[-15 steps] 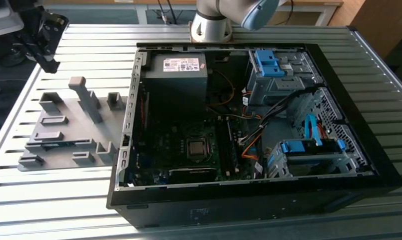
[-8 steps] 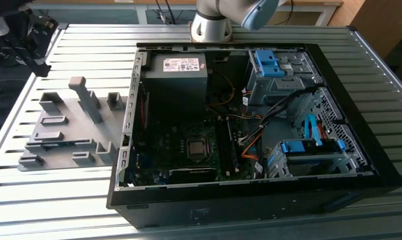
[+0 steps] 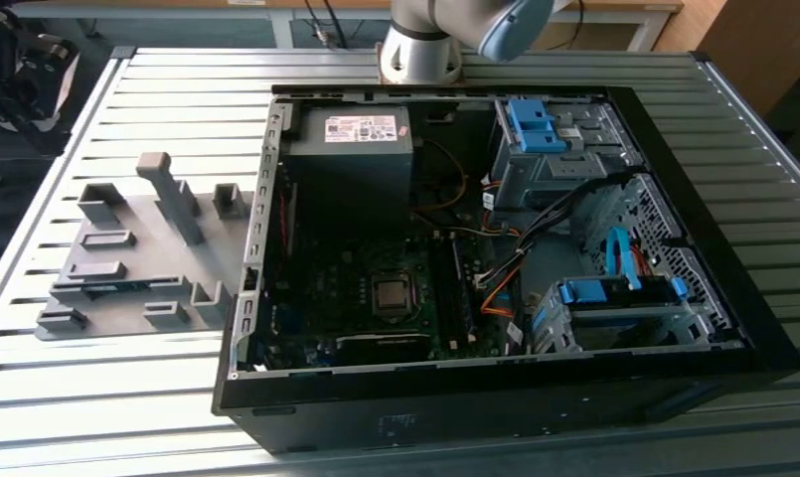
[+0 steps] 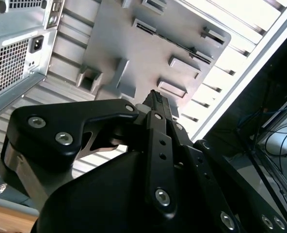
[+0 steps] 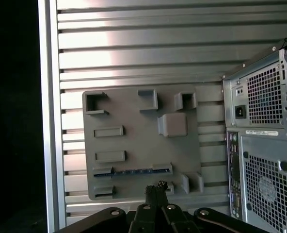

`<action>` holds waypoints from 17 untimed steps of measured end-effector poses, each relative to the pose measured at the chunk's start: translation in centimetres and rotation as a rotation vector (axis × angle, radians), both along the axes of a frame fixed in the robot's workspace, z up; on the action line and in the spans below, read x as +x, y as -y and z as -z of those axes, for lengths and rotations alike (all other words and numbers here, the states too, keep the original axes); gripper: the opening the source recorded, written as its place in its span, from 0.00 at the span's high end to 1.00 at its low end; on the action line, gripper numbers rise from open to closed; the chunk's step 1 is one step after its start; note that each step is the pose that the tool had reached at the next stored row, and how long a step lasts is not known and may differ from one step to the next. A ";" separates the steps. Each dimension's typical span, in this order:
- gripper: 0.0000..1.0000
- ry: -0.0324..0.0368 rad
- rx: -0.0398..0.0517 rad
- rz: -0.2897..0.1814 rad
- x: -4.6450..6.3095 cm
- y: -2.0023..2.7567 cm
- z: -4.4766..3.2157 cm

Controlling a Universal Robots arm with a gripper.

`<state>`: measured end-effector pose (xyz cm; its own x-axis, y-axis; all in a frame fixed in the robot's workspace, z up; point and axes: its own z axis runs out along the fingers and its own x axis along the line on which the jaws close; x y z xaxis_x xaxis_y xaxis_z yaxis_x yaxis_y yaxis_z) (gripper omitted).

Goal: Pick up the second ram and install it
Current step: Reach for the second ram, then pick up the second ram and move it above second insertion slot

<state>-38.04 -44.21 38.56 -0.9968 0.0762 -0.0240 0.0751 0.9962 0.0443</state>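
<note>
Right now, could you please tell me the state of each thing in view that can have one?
Black desktop computer case: lying on its side, side panel off, interior exposed.
Dark blue-green flat memory stick: resting in the grey plastic holder plate, not gripped.
Black two-finger gripper: shut, holding nothing, poised over the holder plate.

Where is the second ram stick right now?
The second ram sits in the grey holder plate on the table, on the exterior view's left of the open computer case.
</note>
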 end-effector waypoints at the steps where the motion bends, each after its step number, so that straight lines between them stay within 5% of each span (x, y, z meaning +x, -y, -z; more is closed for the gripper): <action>1: 0.89 0.0000 0.0000 0.000 -0.2 0.02 0.00; 12: 0.89 -0.0001 -0.0001 0.000 -3.1 0.18 0.04; 17: 0.89 -0.0001 0.0000 0.000 -3.4 0.20 0.04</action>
